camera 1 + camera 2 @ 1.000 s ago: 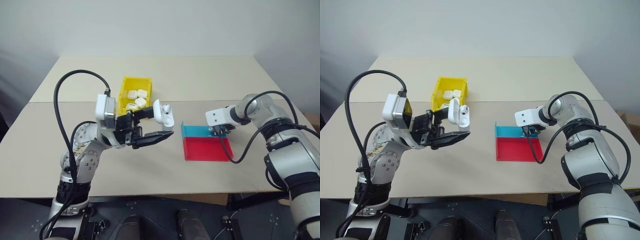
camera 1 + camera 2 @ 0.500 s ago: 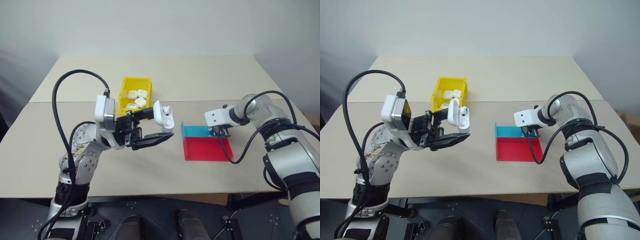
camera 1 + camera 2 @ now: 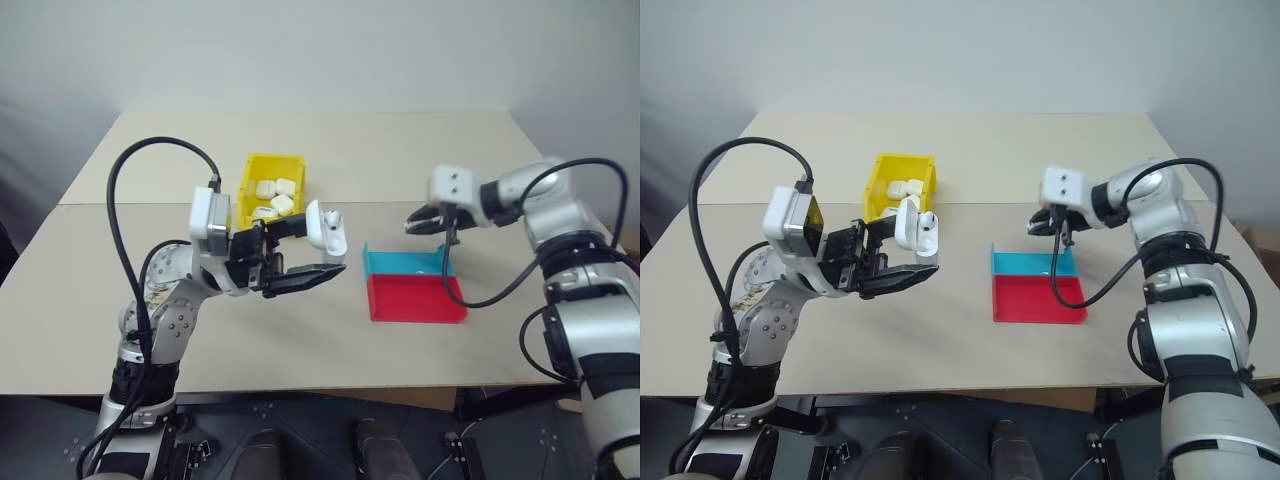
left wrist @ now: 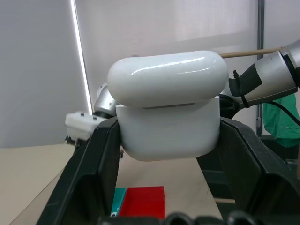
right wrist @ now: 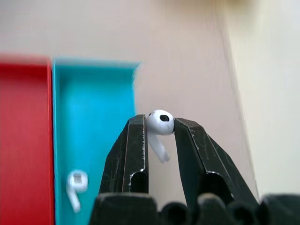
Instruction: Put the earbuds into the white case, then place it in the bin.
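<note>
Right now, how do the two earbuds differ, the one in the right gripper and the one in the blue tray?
The held earbud is off the table, pinched at its head between the fingertips of the right gripper, stem hanging free. The other earbud lies loose on the floor of the blue tray, touched by nothing. The held one hangs beside the tray, not over it. Both are glossy white with short stems and look like a matching pair.

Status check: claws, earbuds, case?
Left claw shut on glossy white case. Right claw pinches one tiny white earbud above blue tray; second earbud lies inside. Nothing in the way.
</note>
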